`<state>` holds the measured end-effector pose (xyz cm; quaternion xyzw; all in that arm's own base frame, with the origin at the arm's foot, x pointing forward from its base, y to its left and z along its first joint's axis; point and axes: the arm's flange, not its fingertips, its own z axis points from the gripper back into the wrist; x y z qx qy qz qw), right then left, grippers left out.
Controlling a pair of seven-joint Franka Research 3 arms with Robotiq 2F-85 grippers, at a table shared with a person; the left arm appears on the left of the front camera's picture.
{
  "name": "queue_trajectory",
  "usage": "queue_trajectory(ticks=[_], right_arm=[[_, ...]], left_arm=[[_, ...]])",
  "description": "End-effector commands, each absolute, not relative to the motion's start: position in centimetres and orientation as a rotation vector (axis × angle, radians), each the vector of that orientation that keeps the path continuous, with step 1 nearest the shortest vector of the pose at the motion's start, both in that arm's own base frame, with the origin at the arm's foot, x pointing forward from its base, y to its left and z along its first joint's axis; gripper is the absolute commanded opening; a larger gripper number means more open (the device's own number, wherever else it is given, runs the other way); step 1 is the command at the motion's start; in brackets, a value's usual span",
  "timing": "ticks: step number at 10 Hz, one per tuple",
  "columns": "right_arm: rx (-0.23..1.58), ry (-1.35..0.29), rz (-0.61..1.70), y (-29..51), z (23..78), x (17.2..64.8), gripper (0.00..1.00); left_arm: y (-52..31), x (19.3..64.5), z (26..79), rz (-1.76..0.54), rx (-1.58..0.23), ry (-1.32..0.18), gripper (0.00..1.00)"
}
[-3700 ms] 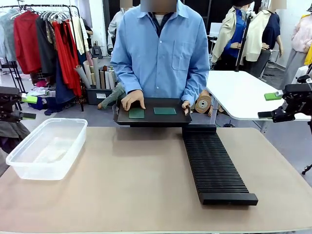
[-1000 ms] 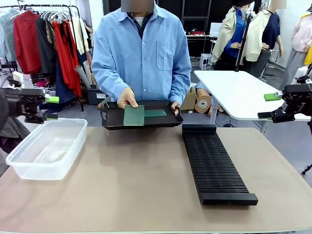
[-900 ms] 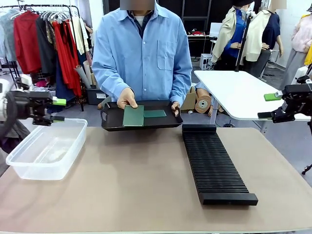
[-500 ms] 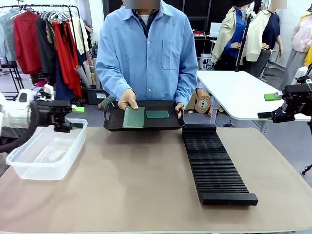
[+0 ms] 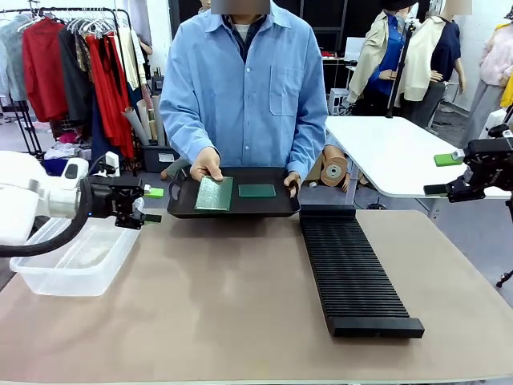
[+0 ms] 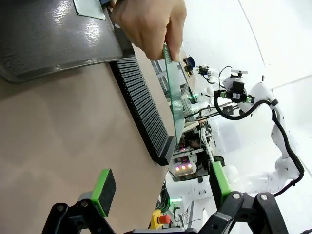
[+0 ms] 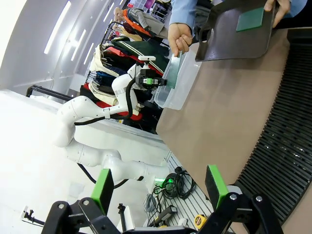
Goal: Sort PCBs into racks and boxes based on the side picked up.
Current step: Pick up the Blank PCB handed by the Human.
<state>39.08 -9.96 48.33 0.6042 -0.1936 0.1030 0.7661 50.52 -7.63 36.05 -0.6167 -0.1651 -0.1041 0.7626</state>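
The left gripper [image 5: 152, 205], jaws spread, hangs at nine o'clock of the tray [image 5: 232, 212], just beside a PCB [image 5: 214, 193] tilted up in the person's hand [image 5: 206, 163]. A second PCB [image 5: 256, 191] lies flat on the tray. The right gripper [image 5: 442, 174], also spread, hangs out at three o'clock.

The right fingers [image 7: 103, 187] are spread apart at the bottom edge; at upper right, a green PCB [image 7: 249, 19] is laid on a black tray [image 7: 224, 39].

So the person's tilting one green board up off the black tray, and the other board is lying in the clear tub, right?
Not quite: the other board lies flat on the black tray, not in the clear tub, as the front view shows. The rest holds.
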Motion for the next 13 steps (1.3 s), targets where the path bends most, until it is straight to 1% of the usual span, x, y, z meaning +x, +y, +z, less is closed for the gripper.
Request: queue_trajectory(ticks=[1,8,13], right_arm=[[1.317,-0.424,0.227,-10.0,48.5,39.1,1.0],[1.317,-0.424,0.227,-10.0,48.5,39.1,1.0],[1.317,-0.424,0.227,-10.0,48.5,39.1,1.0]], left_arm=[[-8.4,52.3,36.4,-0.249,-1.376,-0.365,1.0],[-13.3,55.0,35.5,-0.329,-1.464,-0.316,1.0],[-15.1,55.3,35.5,-0.35,-1.482,-0.322,1.0]])
